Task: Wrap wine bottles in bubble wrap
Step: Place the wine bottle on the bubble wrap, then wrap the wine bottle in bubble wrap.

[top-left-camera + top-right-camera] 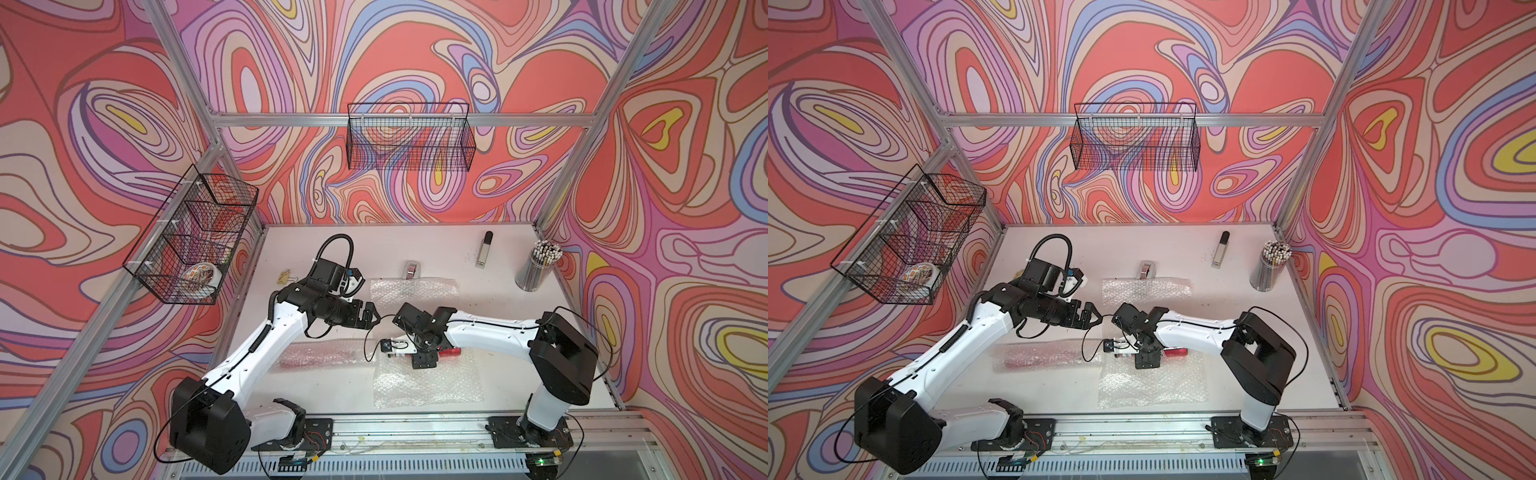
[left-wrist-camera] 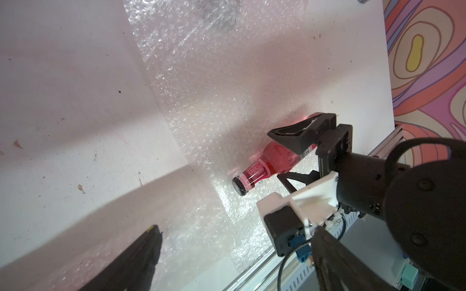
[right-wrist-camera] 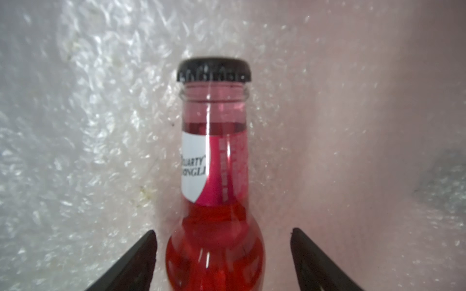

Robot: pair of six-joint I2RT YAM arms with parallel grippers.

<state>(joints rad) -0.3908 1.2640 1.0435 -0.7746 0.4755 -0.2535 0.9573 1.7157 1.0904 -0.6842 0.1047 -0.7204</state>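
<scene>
Nearby: tape dispenser (image 1: pixel 412 271), pencil cup (image 1: pixel 535 272); right claw (image 3: pixel 223 232) straddles bottle (image 3: pixel 214 163).

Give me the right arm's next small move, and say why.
Probably lift the right gripper straight up, clear of the bottle. Its jaws stand open, with a gap on each side of the glass, and the bottle lies on its side on the bubble wrap sheet, near its middle. Nothing is gripped, so backing away should free the sheet for folding over the bottle.
</scene>
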